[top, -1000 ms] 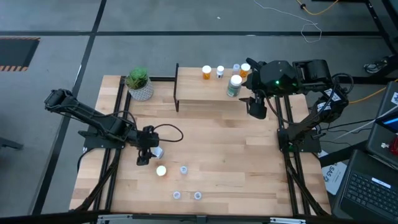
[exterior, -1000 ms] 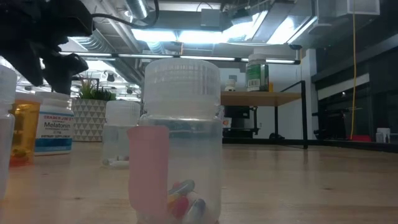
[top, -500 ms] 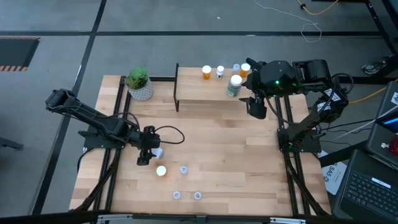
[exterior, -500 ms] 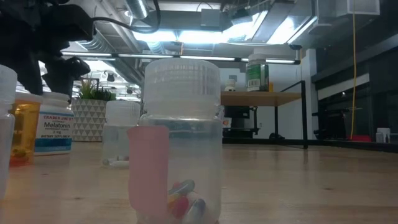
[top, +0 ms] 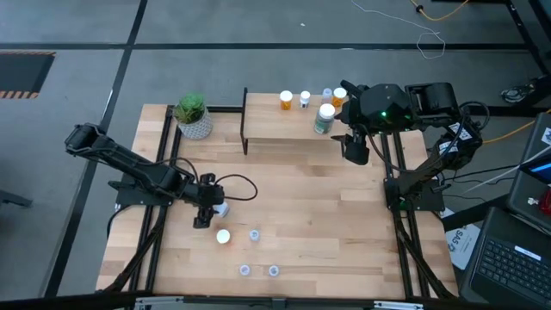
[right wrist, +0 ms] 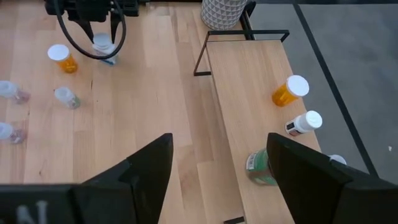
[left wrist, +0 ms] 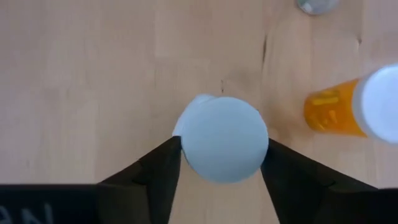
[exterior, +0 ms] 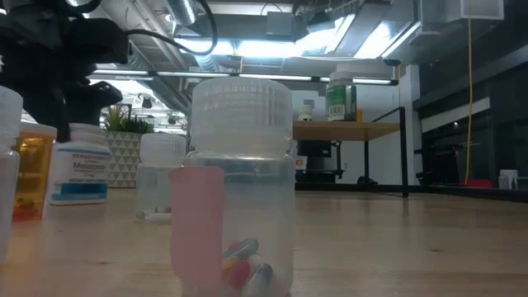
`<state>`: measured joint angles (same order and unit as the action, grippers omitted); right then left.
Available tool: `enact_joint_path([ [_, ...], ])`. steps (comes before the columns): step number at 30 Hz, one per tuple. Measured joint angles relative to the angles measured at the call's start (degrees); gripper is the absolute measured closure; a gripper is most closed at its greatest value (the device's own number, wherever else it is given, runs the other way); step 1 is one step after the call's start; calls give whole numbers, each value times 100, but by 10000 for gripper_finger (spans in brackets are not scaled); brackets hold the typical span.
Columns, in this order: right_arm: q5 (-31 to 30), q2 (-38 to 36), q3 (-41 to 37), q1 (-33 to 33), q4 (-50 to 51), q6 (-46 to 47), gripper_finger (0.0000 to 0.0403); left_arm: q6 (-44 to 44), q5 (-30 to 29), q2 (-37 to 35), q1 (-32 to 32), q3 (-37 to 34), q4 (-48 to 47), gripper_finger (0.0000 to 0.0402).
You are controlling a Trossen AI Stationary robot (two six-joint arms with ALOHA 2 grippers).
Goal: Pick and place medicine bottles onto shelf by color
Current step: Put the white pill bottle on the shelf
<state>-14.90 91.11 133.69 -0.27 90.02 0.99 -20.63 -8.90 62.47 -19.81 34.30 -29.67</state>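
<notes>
Since the earlier frame the left gripper (top: 212, 209) has shifted slightly toward the white bottle (left wrist: 224, 138), and its jaws now close around that bottle's cap, touching both sides (the bottle stands on the desk (top: 301, 224)). An orange bottle (top: 223, 237) stands just beside it. The right gripper (top: 354, 151) hangs near the shelf (top: 275, 125), jaws open and holding nothing; 5 bottles stand there.

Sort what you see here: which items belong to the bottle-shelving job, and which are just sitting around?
Job: left gripper around white bottle; orange bottle; three tiny clear bottles; shelf carrying five bottles.
Lying about: potted plant; laptop.
</notes>
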Motion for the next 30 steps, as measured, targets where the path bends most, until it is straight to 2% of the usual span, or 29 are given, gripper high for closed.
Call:
enact_joint_path([
  [7,0,0,0,2,0,-2,141,-155,-405,-67,9,228,-5,240],
  [11,2,0,0,2,0,-4,141,-124,-556,-64,8,484,-152,246],
  [16,4,0,0,0,-1,-4,141,168,-1026,-64,57,1006,-322,253],
  [20,7,0,0,0,0,-4,141,162,-814,-69,265,1606,-894,258],
  [23,11,0,0,0,0,-4,141,35,-543,-70,351,1707,-1083,258],
  [30,16,0,-1,1,0,31,141,-133,-830,-69,337,1707,-1084,258],
])
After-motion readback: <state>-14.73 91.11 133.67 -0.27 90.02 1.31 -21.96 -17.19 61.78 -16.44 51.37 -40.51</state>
